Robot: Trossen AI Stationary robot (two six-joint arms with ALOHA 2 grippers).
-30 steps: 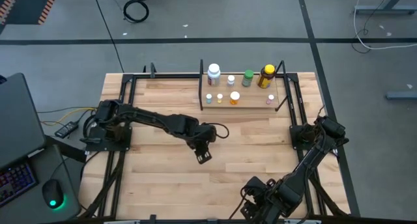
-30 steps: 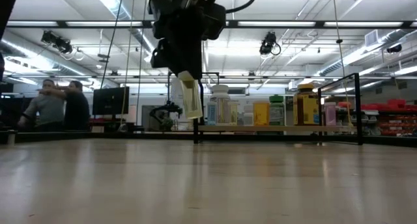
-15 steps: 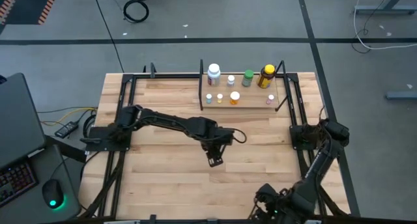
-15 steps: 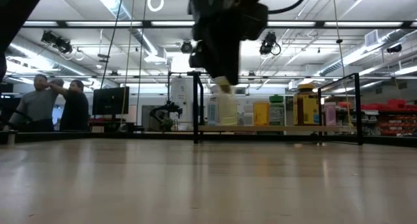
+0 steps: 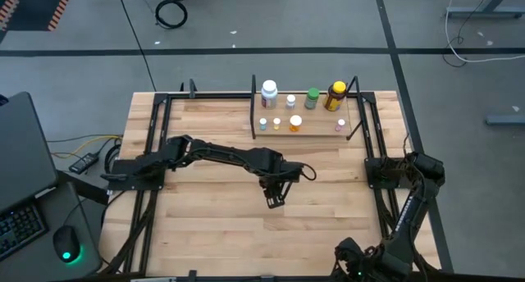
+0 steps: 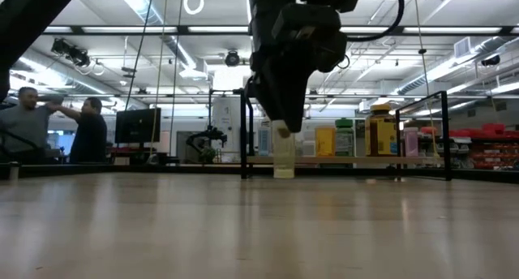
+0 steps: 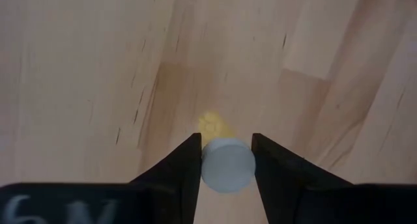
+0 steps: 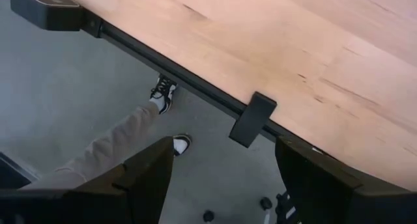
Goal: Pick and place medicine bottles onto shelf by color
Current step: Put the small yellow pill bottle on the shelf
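Looking straight down, I see the left gripper [image 5: 275, 197] over the middle of the worktop [image 5: 205, 225], but the arm covers whatever it carries. The shelf [image 5: 316, 130] sits at the far edge with its medicine bottles [image 5: 269, 91] standing in two rows, the tiny ones hard to tell apart. The right gripper [image 5: 353, 261] is down at the near right corner, partly cut off by the picture's edge.

From table height, I see a pale yellowish bottle [image 6: 283, 153] hanging upright from the left gripper [image 6: 280, 121], its base just at the worktop surface; I cannot tell whether it touches. Its cap is buried in the fingers.

On the left wrist, I see the fingers [image 7: 182, 168] clamped on that bottle's round whitish cap [image 7: 227, 164], a sliver of yellow body showing past it.

On the right wrist, the fingers [image 8: 146, 172] stand spread and empty beyond the worktop's edge, over the floor and a person's leg [image 8: 124, 142].
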